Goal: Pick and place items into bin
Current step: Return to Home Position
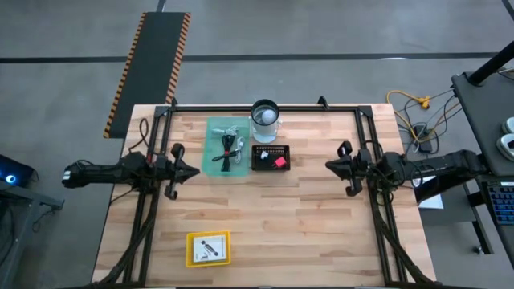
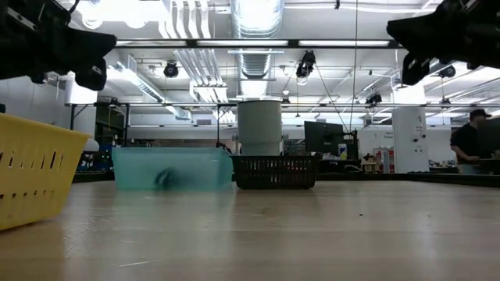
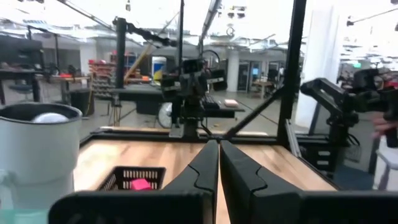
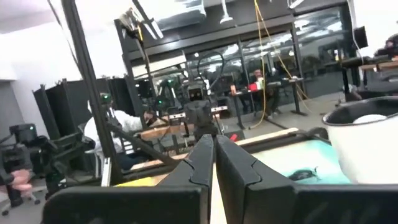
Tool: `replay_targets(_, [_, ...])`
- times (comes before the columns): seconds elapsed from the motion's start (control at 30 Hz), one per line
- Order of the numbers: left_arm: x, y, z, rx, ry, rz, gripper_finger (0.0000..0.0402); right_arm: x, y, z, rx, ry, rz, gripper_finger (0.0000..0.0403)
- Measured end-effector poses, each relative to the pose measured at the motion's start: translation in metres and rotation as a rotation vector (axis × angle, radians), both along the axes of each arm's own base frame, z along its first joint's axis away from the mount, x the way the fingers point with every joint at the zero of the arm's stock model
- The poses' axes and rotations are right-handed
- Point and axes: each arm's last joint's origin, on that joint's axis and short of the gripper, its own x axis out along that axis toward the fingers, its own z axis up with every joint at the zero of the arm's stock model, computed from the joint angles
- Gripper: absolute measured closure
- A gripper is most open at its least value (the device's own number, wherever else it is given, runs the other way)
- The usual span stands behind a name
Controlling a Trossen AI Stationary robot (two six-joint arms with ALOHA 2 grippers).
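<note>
Left gripper point(image 1: 186, 170): hovering above the left side of the wooden table point(image 1: 321, 225), pointing toward the middle. Its fingers point(image 3: 199, 171) are pressing together with nothing between them.
Right gripper point(image 1: 333, 166): hovering above the right side and facing the left one, well apart from it. Its fingers point(image 4: 231, 163) are also pressing together and gripping nothing.
Green bin point(image 1: 213, 164): sitting at the far middle of the table. A black coiled cable point(image 1: 229, 152) is lying inside it, with something paler at its far end that is too small to tell.
Black bin point(image 1: 270, 168): sitting just beside the green bin, on its right. It is holding a pink-red item point(image 1: 279, 161) and a small white item point(image 1: 263, 155).
White container point(image 1: 266, 122): standing upright behind the two bins, with a white round thing showing inside.
Yellow bin point(image 1: 193, 258): sitting alone near the front edge, left of middle. A white card point(image 1: 210, 248) with dark marks is lying in it.
Person point(image 2: 472, 142): standing in the room beyond the table, at the far right of the low view.
</note>
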Motion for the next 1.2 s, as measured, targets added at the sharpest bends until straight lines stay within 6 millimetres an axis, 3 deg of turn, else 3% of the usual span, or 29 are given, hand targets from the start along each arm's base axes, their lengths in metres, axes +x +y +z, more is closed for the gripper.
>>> replay_targets(0.47, [0.0, 0.0, -0.003, -0.084, 0.037, -0.021, 0.0401, -0.008, 0.001, -0.009, 0.074, 0.092, 0.072, 0.0394])
replay_targets(0.7, [-0.001, 0.0, 0.001, -0.085, 0.021, -0.022, 0.0401, -0.02, -0.001, -0.013, 0.055, 0.105, 0.027, 0.0394])
replay_targets(0.93, [0.001, 0.0, -0.012, -0.1, 0.127, 0.001, 0.0401, -0.022, -0.002, -0.012, 0.03, 0.166, -0.007, 0.0394])
replay_targets(1.2, [0.001, 0.0, -0.01, -0.08, 0.104, 0.007, 0.0402, -0.021, -0.002, -0.012, 0.011, 0.176, -0.013, 0.0394])
